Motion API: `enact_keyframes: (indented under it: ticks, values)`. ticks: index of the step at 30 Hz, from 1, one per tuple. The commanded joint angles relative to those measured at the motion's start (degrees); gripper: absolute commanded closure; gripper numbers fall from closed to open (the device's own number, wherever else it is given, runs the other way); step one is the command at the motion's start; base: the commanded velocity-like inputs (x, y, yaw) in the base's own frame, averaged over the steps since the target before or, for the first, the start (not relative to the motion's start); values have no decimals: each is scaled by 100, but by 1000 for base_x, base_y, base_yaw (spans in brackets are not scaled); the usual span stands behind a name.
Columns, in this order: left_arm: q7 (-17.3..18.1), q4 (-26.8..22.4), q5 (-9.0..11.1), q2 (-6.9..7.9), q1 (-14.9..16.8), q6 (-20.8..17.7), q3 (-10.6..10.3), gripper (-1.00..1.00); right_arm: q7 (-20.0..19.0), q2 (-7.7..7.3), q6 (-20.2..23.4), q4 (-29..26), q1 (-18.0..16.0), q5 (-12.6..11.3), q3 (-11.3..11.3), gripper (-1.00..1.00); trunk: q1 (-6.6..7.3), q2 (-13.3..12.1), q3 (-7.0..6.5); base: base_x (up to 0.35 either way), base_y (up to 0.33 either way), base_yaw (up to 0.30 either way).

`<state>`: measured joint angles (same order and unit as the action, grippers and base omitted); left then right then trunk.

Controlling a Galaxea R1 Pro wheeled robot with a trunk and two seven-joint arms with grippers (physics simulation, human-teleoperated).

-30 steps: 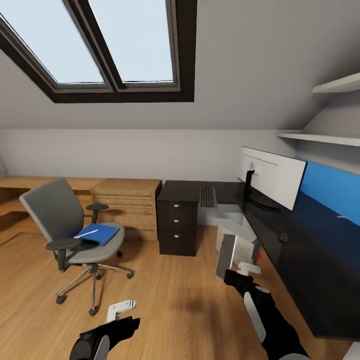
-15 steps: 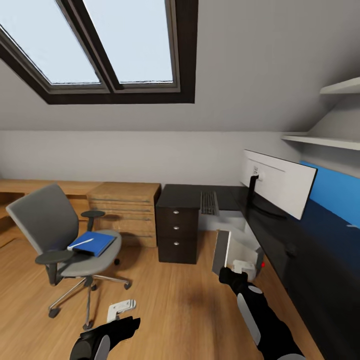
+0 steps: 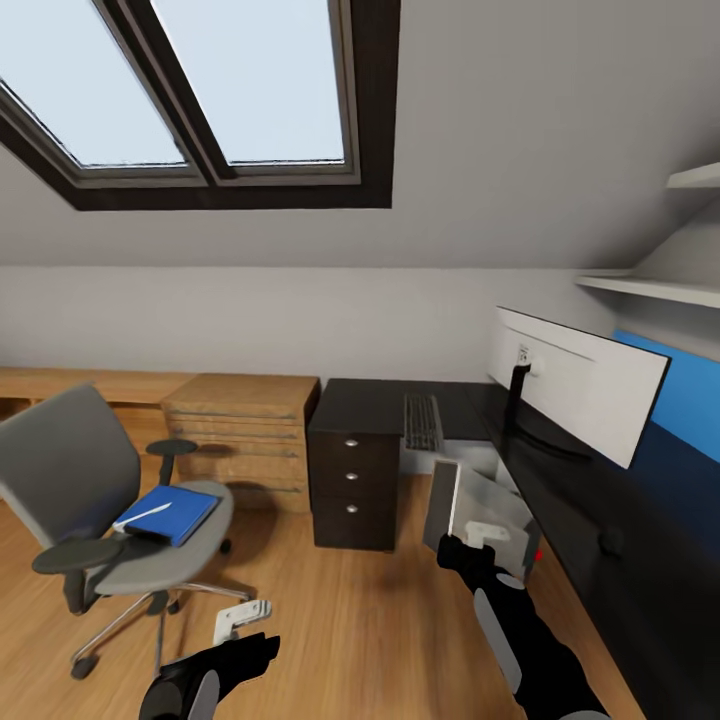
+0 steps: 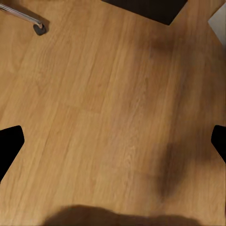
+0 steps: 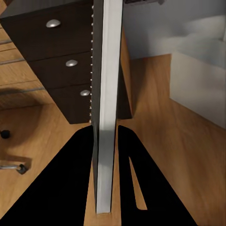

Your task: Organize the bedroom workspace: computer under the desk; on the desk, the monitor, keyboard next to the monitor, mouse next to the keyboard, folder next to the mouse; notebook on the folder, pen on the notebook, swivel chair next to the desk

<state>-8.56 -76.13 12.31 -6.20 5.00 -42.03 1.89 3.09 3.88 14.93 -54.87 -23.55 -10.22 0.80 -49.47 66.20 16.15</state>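
No legible text, label, brand, number or sign is showing on anything; keys of the keyboard (image 3: pixel 421 421) beside the monitor (image 3: pixel 575 383) are appearing too small to read

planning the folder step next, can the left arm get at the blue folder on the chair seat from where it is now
Probably not yet. The left gripper hangs open over bare floor, low and apart from the swivel chair, with the blue folder higher up on the seat. Nothing blocks the way, but the robot would likely need to move closer first.

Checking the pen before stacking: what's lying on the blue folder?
A thin white pen lies on the folder, which sits on the swivel chair seat. Anything beneath the folder is hidden.
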Motion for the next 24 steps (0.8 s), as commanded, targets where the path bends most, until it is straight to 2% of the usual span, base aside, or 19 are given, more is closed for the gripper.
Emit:
enact_keyframes:
  ticks: [1,9,12,17,24]
  values:
    - [-42,-7,61,-4,6,-25,6,-100,15,1,40,-17,-2,-70,11,100,19,-37,-11,333,0,0]
    - [-44,-4,61,-4,4,-25,8,-100,-21,21,75,-139,0,-97,28,100,194,-358,-155,333,0,0]
    - [-44,10,51,-4,6,-25,5,-100,-25,24,78,-190,5,-106,70,100,194,-358,-155,254,0,81]
    - [-43,18,52,-2,5,-25,12,-100,-27,25,80,-214,8,-111,182,100,194,-358,-155,76,0,216]
    - [-41,19,52,-3,5,-19,6,-100,-56,26,80,-216,45,-112,227,100,194,-358,-155,98,23,254]
